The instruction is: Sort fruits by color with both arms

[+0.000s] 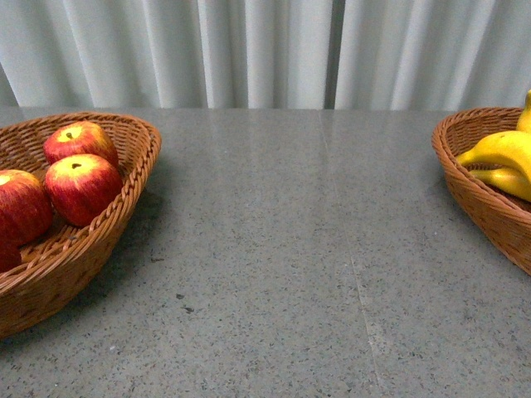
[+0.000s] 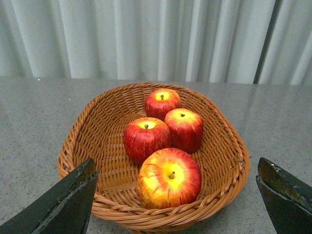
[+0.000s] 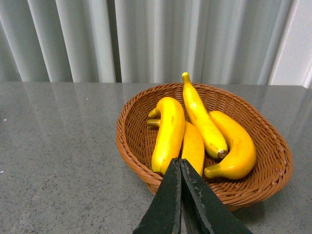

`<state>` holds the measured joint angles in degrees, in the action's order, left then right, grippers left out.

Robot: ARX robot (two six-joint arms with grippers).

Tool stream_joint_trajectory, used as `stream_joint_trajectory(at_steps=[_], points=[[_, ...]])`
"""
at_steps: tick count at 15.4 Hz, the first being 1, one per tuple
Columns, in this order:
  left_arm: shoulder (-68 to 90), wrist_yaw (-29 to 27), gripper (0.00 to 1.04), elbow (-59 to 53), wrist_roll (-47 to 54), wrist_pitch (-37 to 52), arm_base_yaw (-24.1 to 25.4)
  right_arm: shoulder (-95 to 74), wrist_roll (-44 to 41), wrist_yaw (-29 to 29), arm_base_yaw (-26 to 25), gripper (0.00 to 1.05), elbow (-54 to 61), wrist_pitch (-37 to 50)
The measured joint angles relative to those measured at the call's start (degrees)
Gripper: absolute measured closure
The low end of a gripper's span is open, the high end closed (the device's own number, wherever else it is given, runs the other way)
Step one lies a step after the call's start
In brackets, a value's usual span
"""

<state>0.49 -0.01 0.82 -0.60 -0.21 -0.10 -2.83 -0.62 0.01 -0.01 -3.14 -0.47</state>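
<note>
Several red apples (image 1: 81, 186) lie in the left wicker basket (image 1: 137, 178); yellow bananas (image 1: 502, 149) lie in the right basket (image 1: 477, 195). Neither arm shows in the front view. In the left wrist view my left gripper (image 2: 176, 165) stands open just short of the apple basket (image 2: 229, 141), its black fingers (image 2: 68, 200) wide apart on either side of the nearest apple (image 2: 169, 178), touching nothing. The right wrist view has my right gripper (image 3: 179, 162) shut and empty, its tips in front of the near rim of the banana basket (image 3: 273, 146), which holds several bananas (image 3: 168, 131).
A grey speckled tabletop (image 1: 290, 249) stretches between the two baskets. White pleated curtains (image 1: 265, 50) hang behind the table's far edge.
</note>
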Motion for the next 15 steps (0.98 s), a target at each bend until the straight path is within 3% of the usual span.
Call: stream_joint_trajectory(at_steps=[9, 10, 15], points=[[0.00, 0.00, 0.07, 0.00, 0.02, 0.00, 0.00, 2.60, 0.17, 0.00, 0.00, 1.03, 2.38, 0.22], [0.00, 0.00, 0.07, 0.00, 0.02, 0.00, 0.00, 2.60, 0.17, 0.00, 0.00, 0.98, 2.38, 0.22], [0.00, 0.00, 0.07, 0.00, 0.02, 0.00, 0.00, 2.60, 0.17, 0.00, 0.00, 0.36, 2.38, 0.22]])
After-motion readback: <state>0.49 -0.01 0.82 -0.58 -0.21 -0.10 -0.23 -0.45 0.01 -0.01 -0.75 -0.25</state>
